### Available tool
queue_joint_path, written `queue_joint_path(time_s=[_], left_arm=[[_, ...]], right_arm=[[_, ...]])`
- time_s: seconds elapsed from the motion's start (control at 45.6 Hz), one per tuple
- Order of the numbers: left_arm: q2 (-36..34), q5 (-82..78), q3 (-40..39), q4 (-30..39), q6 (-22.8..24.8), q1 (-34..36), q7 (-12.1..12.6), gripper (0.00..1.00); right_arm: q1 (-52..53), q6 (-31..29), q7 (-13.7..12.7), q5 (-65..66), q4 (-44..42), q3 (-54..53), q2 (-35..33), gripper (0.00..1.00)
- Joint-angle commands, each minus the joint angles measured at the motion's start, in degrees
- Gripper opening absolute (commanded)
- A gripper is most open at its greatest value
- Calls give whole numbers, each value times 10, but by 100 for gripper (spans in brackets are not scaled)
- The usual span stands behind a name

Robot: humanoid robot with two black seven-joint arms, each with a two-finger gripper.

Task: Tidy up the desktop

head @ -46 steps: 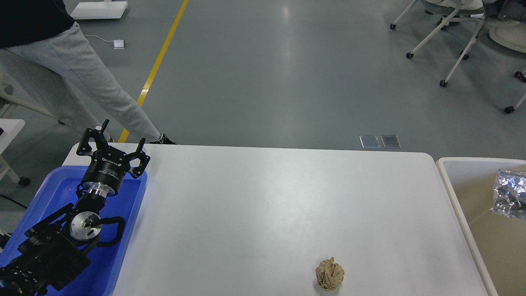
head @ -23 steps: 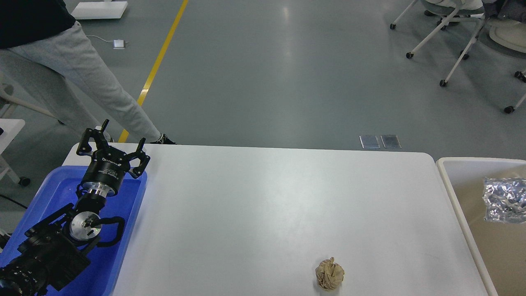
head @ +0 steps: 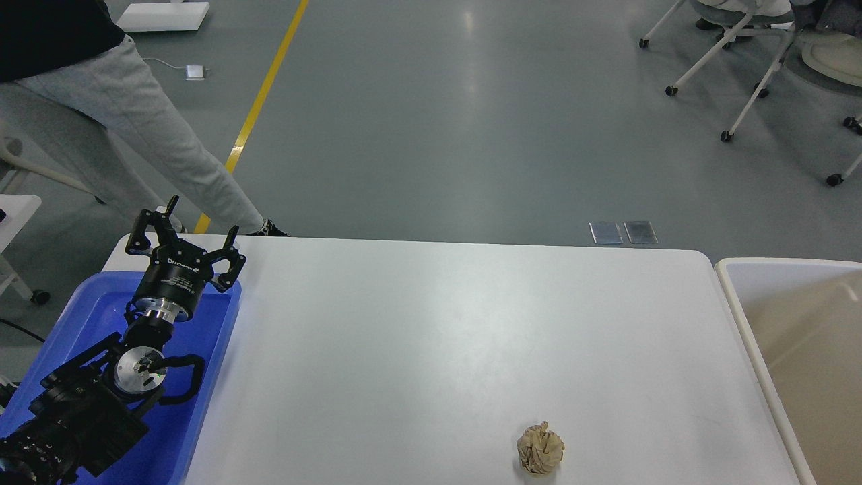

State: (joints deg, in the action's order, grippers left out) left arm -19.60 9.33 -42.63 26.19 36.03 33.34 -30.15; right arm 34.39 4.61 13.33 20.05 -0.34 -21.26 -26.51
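Counter [head: 431, 323] nearly clear: one crumpled brown paper ball [head: 540, 448] left near the front edge. Left hand [head: 183, 236] hovers over the blue tray [head: 202, 377], fingers spread, empty; right hand not in view.

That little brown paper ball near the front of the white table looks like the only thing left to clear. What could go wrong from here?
The crumpled paper ball lies near the desktop's front edge, so a clumsy nudge might roll it off.

The left gripper hovers open over the blue tray, far across the table; a long reach may be imprecise, and the right arm is out of view.

A person's leg is close behind that arm, so a sudden swing could strike it.
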Motion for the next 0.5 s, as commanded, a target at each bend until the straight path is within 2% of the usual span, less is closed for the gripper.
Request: queue_joint_path(time_s=[0.0,0.219,0.307,0.395,0.482], left_arm=[[0,0,0,0,0,1,0,100],[0,1,0,0,0,1,0,100],[0,1,0,0,0,1,0,100],[0,1,0,0,0,1,0,100],[0,1,0,0,0,0,0,100]], right_arm=[[9,16,5,-1,0,-2,-11,98],[29,15,5,0,32,-4,-31,99],[20,16,6,-1,104,-35,-74,99],[-11,15,7,0,183,-110,-101,99],[-41,13,29,4,262,-199,-129,99]])
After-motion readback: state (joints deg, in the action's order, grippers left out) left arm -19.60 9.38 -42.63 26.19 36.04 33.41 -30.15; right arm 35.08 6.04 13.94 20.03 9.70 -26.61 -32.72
